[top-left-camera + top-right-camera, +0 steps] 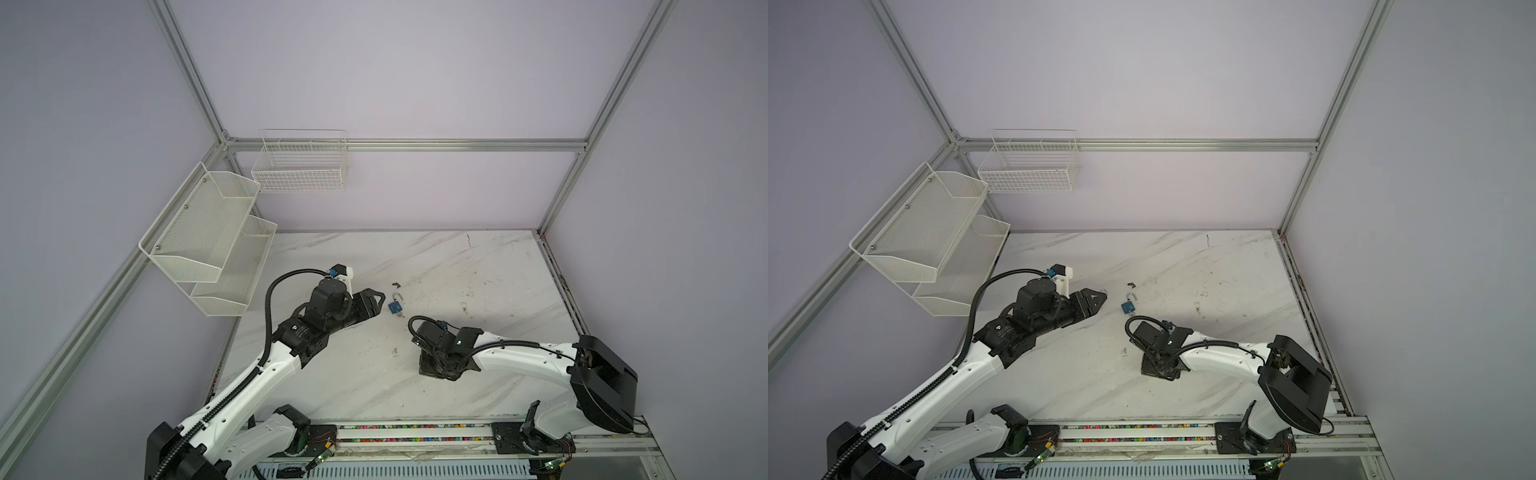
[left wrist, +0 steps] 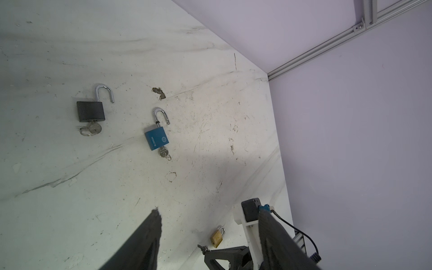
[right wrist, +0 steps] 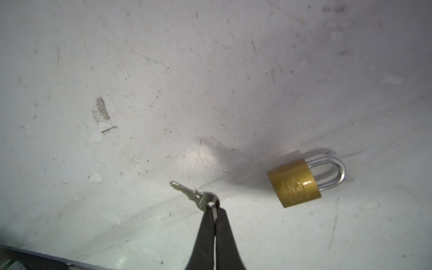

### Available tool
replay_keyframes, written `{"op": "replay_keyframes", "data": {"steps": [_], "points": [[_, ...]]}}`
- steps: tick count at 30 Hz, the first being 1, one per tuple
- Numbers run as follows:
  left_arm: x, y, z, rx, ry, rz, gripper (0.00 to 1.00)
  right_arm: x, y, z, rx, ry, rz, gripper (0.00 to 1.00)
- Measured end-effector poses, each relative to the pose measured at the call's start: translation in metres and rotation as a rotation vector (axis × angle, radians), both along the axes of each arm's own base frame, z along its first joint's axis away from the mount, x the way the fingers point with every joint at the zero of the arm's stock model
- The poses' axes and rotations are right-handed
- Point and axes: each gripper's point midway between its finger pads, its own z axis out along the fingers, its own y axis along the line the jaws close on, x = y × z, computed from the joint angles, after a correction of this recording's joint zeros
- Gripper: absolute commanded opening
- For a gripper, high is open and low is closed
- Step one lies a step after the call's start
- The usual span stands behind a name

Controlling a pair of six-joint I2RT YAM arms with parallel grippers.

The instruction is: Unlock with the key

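Lavender walls (image 1: pixel 415 62) in an aluminium frame (image 1: pixel 415 145) carry white mesh shelves (image 1: pixel 208 241) at left and a wire basket (image 1: pixel 301 166) behind. Over the scuffed, marble-patterned worktop (image 1: pixel 478 270), the left fingers (image 2: pixel 145 238) stand apart, empty, near the blue padlock (image 1: pixel 395 306), whose shackle is sprung. The right fingers (image 3: pixel 205 233) pinch the key (image 3: pixel 194 195) by its ring, near the shut brass padlock (image 3: pixel 294 185).
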Motion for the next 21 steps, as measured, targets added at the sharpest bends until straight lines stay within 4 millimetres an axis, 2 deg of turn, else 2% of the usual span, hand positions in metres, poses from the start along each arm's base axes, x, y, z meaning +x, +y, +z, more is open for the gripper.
{"op": "replay_keyframes", "data": {"steps": [3,9,14,21], "points": [[-0.001,0.004,0.007,-0.019,-0.013,-0.001,0.65,0.014,0.009,0.018,0.041,-0.054,0.022,0.00],[-0.002,-0.003,0.011,-0.054,-0.014,-0.036,0.63,0.055,0.018,0.076,0.177,-0.199,0.033,0.00],[0.006,-0.020,0.015,-0.102,-0.031,-0.083,0.60,0.082,0.031,0.125,0.279,-0.304,0.083,0.00],[0.006,-0.058,0.013,-0.117,-0.064,-0.175,0.53,0.094,0.040,0.156,0.355,-0.359,0.158,0.00]]}}
